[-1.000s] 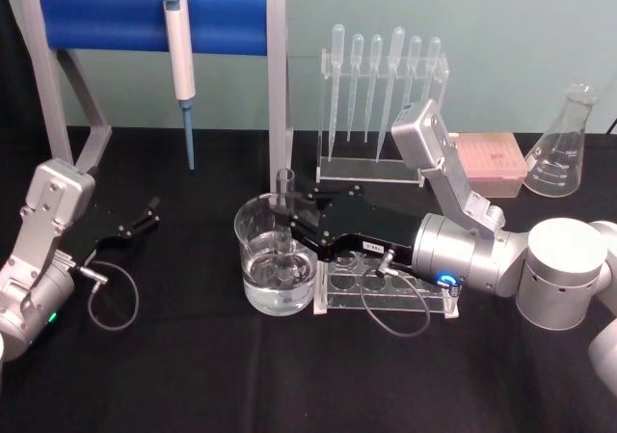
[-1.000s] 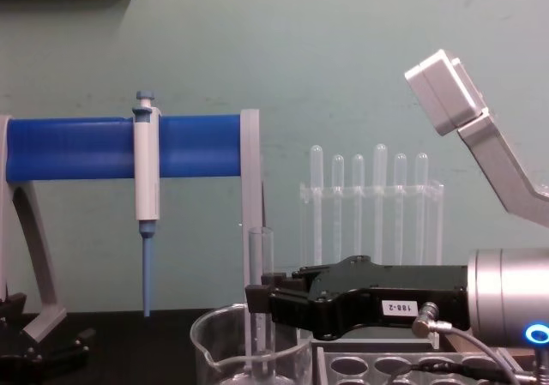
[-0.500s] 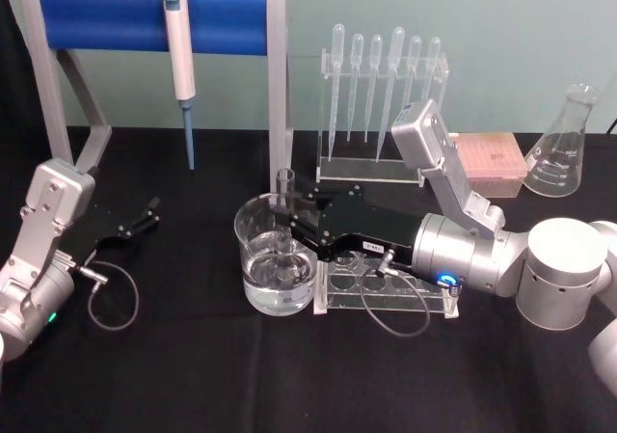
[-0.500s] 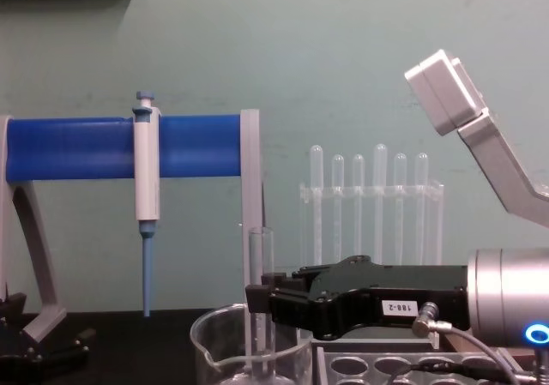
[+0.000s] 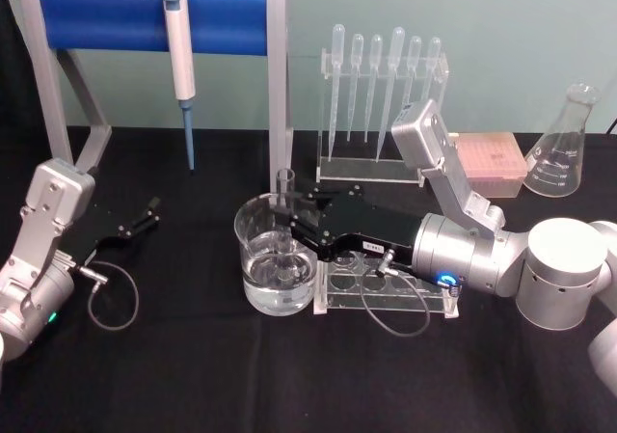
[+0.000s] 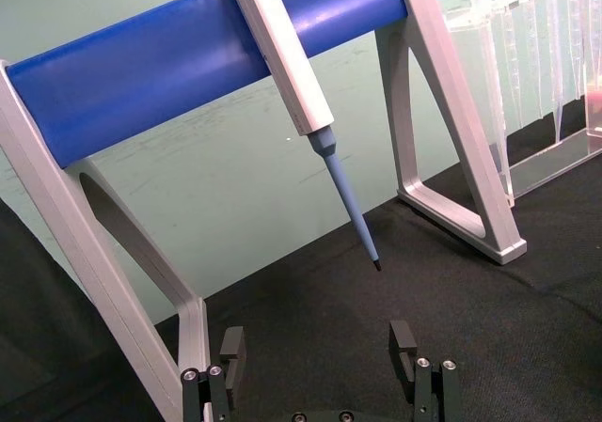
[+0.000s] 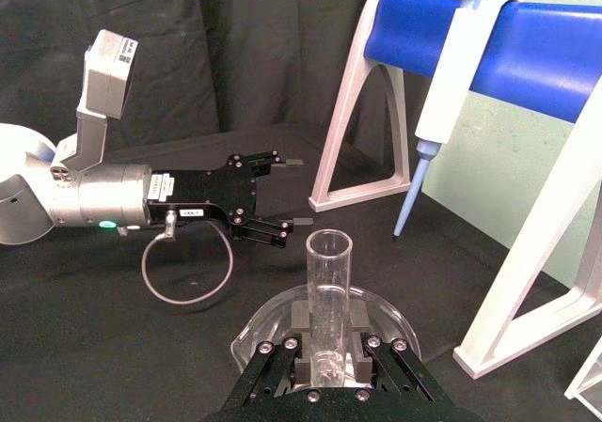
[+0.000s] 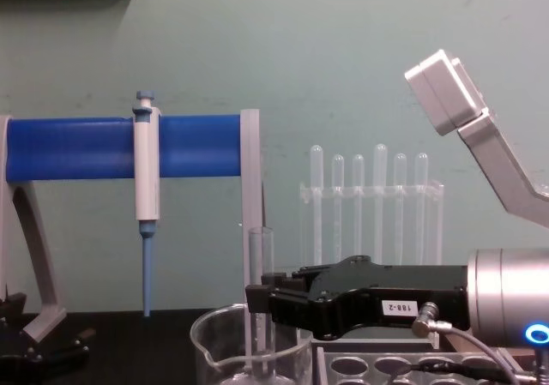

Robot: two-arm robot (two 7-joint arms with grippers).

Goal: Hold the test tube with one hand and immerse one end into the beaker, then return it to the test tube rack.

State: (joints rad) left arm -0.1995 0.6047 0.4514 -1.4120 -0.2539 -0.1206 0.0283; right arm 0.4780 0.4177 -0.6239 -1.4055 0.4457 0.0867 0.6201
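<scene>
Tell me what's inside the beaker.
Clear liquid fills the lower part of the beaker, and the test tube stands upright in it, held by the right gripper near the rim. Glass and liquid blur the tube's tip, so its depth cannot be told.

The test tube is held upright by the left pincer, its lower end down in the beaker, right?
No: the head view shows the right pincer holding the test tube upright, lower end down in the beaker; the left pincer is open, well apart.
</scene>
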